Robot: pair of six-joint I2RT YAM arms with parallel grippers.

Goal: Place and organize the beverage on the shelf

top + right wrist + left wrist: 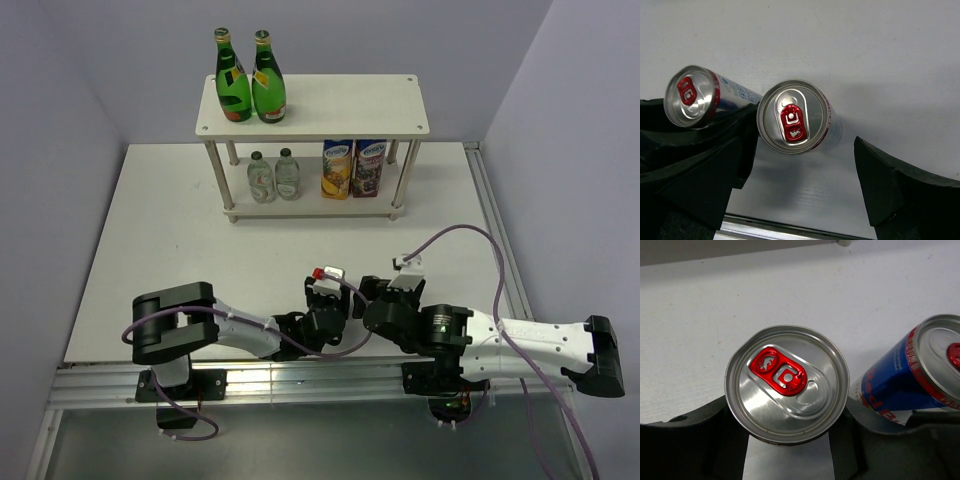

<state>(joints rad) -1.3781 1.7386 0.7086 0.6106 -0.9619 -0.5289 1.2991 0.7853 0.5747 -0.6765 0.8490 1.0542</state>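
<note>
Can (786,384) inside left hand (325,284), second can (920,375) just beside.

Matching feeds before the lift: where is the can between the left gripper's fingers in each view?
Top: can, lower centre, red tab showing.
Left wrist: picture centre, seen from above.
Right wrist: upper left.
Shared landmark: second can, just to its right in all three.

— Bright, even light from overhead; the shelf (340,100) throws only a soft shadow on the worktop (150,250).
— Crisp up close. A soft sheen sits on the can (787,390) lid; its red tab is sharp.
</note>
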